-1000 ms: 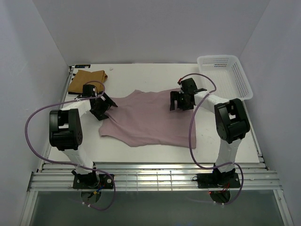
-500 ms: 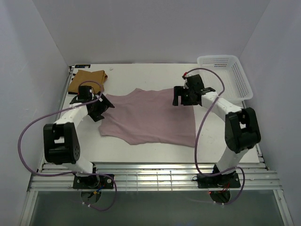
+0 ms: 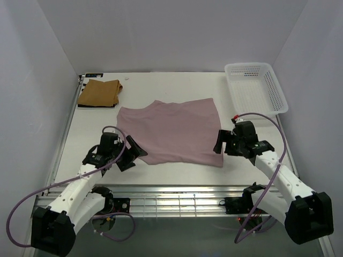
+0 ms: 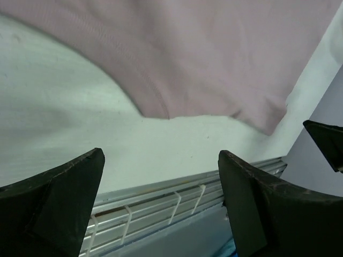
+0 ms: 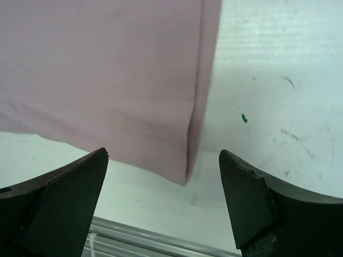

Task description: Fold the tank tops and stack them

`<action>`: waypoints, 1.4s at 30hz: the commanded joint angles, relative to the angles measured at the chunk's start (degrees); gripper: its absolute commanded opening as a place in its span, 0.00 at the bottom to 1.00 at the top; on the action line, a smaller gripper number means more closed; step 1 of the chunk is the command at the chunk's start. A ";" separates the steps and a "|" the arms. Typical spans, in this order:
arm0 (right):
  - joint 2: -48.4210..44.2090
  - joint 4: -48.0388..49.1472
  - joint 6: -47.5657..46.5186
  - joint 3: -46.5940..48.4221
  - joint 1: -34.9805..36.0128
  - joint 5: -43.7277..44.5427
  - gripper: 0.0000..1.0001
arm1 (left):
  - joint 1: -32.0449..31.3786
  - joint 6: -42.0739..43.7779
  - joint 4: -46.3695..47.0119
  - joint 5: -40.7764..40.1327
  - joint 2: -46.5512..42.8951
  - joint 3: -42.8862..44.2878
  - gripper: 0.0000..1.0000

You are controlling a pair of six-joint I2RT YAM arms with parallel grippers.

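In the middle of the desk [image 3: 161, 85] the pink tank top [image 3: 171, 131] lies flat. The left gripper [image 3: 134, 154] is by its near left corner. The right gripper [image 3: 220, 143] is by its near right corner. Both are spread wide and hold nothing. The folded tan tank top [image 3: 99, 92] rests in the far left corner.

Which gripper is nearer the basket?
Right. The right gripper hovers open over the pink top's near right corner, on the basket's side of the table. The left gripper is at the top's near left corner, farther away.
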 commanded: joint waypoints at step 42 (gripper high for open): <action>-1.16 -0.39 5.44 -9.97 -3.41 -6.54 0.91 | -13.10 -8.25 11.52 -8.05 22.17 -0.72 0.00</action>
